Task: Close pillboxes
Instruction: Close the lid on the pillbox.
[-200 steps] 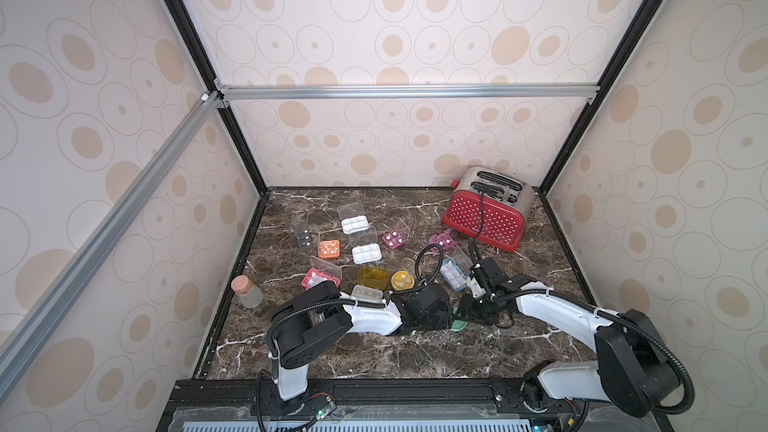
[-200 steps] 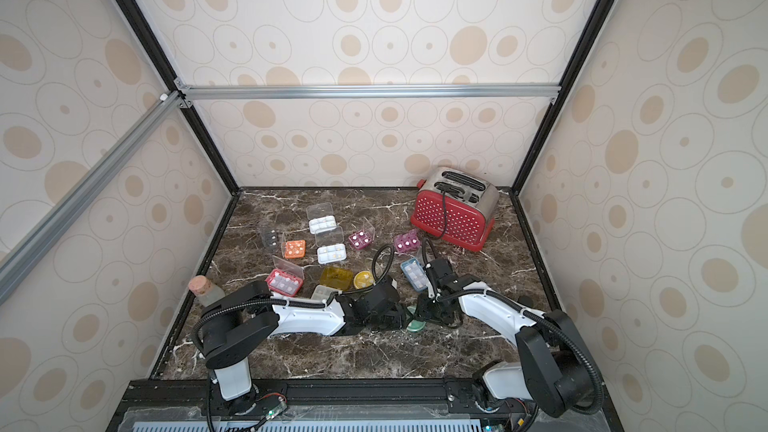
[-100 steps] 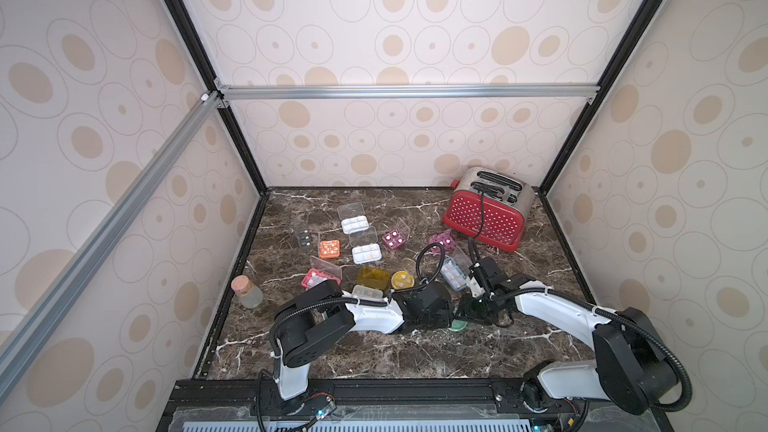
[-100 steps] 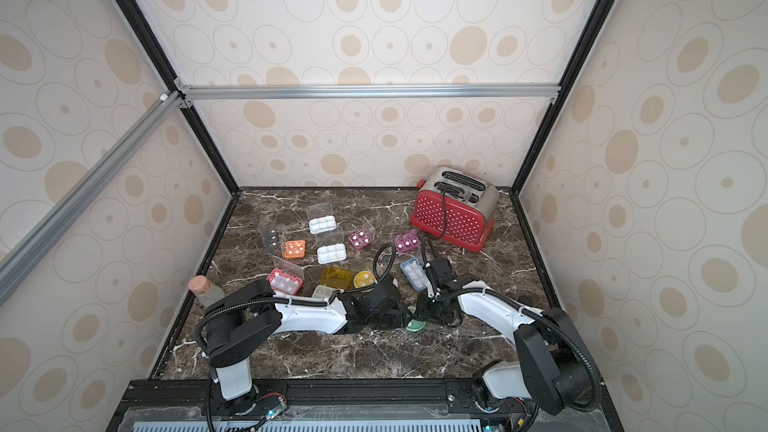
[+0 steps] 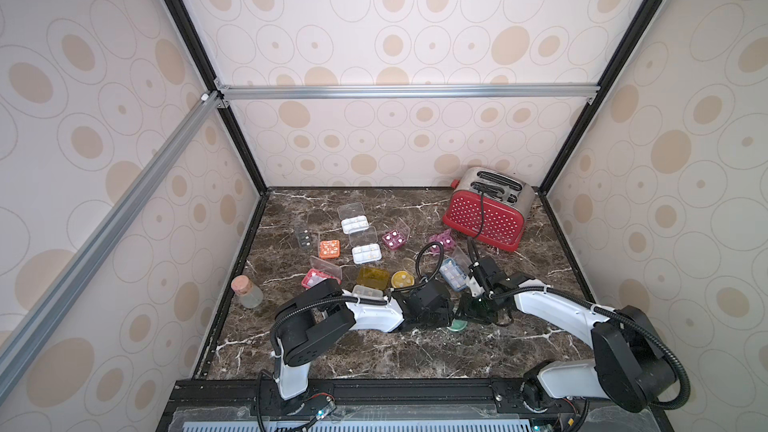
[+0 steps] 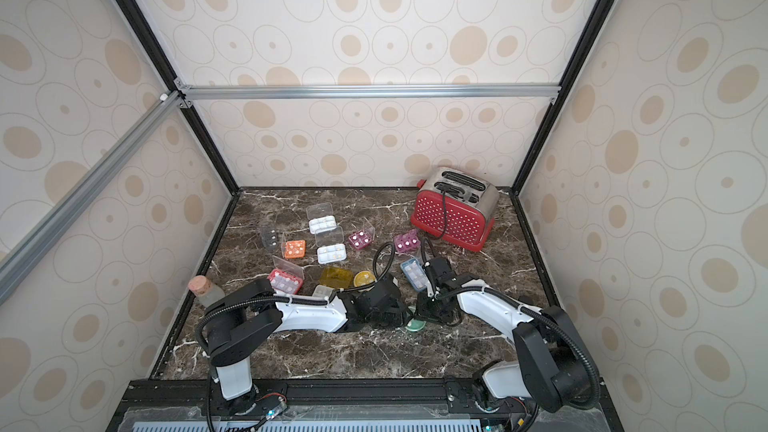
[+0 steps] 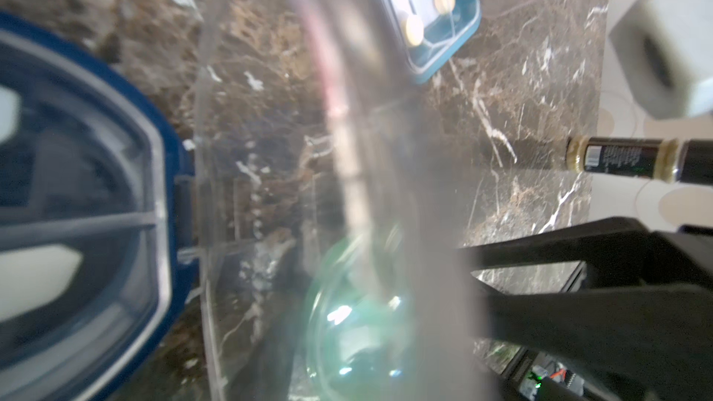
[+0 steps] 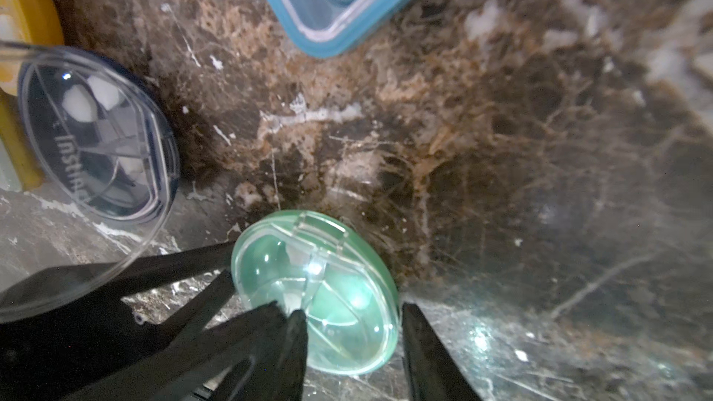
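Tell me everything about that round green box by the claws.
The green pillbox is round translucent plastic with a clear domed hinged lid, down over divided compartments holding white pills. It rests on the marble table. The right gripper straddles it, one fingertip over the lid; the left gripper reaches its rim.

Brown marble tabletop (image 5: 374, 351) carries scattered pillboxes (image 5: 365, 253), a red toaster (image 5: 484, 222) and a corked jar (image 5: 248, 292).

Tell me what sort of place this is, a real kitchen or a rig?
Most likely a staged test cell, not a kitchen: patterned wall panels held in a black and aluminium frame, a marble-look tabletop, and a red toaster with scattered pillboxes as props.
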